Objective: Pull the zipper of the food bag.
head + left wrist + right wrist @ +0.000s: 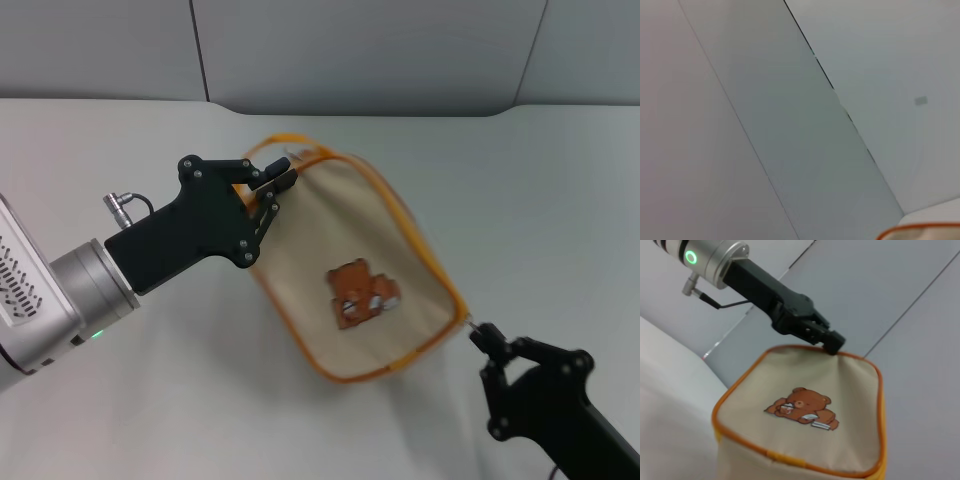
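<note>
The food bag (340, 250), beige with orange piping and a brown bear (364, 296), is held stretched between my two grippers, bear side up. My left gripper (282, 178) is shut on the bag's far corner, by the orange loop handle (290, 141). My right gripper (486, 337) is at the bag's near corner, its fingertips closed together on the tiny silvery pull tab of the zipper (469, 322). The right wrist view shows the bag (840, 390) and the left gripper (832, 344) pinching its far edge. The left wrist view shows only a strip of the bag's orange edge (920, 230).
The white table (540, 190) lies under and around the bag. Grey wall panels (350, 50) stand behind the table's far edge. Nothing else is on the table in these views.
</note>
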Controlling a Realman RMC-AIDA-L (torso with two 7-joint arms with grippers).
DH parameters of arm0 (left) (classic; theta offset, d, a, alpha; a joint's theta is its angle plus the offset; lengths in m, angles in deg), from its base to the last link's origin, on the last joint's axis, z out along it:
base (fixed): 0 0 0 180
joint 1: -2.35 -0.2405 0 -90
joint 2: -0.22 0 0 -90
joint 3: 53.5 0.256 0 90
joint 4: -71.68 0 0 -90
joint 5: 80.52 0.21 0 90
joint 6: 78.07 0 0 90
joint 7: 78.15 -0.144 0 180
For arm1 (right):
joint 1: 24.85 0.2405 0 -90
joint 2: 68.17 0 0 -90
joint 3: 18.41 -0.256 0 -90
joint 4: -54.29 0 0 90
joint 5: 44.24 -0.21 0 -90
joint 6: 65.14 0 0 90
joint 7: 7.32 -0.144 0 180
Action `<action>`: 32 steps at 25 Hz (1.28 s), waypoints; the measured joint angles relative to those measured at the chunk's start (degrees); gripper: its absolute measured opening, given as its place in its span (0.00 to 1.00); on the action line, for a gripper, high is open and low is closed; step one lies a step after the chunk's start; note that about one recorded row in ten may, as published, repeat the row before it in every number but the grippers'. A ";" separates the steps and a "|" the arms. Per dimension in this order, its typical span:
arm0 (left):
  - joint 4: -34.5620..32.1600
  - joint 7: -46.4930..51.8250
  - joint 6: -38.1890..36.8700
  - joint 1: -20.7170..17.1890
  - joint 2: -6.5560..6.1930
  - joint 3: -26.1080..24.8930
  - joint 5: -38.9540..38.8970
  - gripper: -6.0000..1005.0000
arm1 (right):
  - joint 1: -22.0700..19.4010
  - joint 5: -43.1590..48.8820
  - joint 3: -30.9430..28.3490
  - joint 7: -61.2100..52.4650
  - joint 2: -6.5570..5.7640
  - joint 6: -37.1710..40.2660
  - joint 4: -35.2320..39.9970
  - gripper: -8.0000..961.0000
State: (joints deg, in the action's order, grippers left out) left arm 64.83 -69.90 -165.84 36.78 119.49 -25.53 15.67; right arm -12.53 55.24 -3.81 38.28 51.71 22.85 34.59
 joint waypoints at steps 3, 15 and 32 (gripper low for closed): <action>0.08 -0.02 0.15 0.00 -0.02 -0.03 -0.08 0.03 | -0.17 -0.23 -0.25 -0.43 -0.06 2.67 0.20 0.01; 1.62 4.42 -4.70 -6.78 -0.27 -3.90 -0.45 0.01 | 4.21 -0.71 -8.35 -26.76 -0.44 8.47 3.37 0.22; -15.09 37.28 -14.57 -14.86 -2.31 13.87 10.17 0.32 | 15.70 18.57 18.83 -103.52 -1.58 18.78 46.70 0.69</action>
State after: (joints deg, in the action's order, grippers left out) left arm 49.74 -32.62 -180.41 21.92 117.18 -11.65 25.85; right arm 3.17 73.81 15.02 -65.24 50.13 41.62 81.30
